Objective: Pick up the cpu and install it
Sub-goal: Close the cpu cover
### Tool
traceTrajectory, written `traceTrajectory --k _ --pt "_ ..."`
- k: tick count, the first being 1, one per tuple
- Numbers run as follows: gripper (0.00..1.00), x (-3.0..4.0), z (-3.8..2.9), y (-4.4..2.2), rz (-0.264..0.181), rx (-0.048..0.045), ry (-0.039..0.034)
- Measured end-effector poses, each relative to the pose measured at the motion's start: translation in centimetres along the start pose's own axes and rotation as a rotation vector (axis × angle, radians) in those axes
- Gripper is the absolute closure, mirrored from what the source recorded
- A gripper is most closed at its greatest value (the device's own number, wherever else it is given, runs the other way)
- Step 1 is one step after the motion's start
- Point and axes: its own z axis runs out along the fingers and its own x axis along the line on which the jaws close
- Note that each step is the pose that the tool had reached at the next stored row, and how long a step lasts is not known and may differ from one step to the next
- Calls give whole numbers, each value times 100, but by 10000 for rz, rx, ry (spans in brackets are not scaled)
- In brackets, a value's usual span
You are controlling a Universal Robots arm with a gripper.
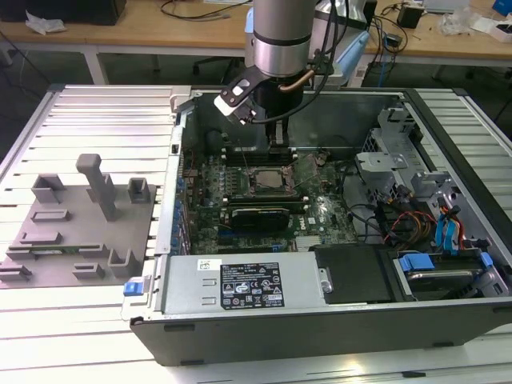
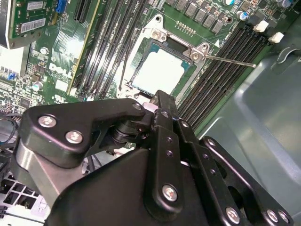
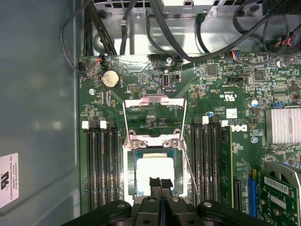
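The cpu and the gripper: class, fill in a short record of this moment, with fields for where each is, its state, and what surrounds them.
cpu: lying flat in the socket on the motherboard
socket cover frame: swung up, open, not closed over the cpu
gripper: shut, holding nothing, tips just over the cpu's edge
setting: open computer case, arm reaching in from above
grey fixture: outside the case, on the exterior view's left
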Motion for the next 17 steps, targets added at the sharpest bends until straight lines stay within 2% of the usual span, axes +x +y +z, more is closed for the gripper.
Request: traceTrajectory --k 3,4,5,6,8,10,12,14,17 --pt "89 2 2 44 0 0 -1" --pt "89 3 5 93 -1 -1 1" --pt "89 6 8 163 1 1 0" --pt "89 9 13 276 0 6 0" --pt "89 15 22 451 0 13 -1" --pt "89 20 29 585 -2 15 1" --pt "89 23 34 678 -2 15 0" --pt "89 24 36 741 0 16 -1" --pt "89 30 45 898 0 33 -1"
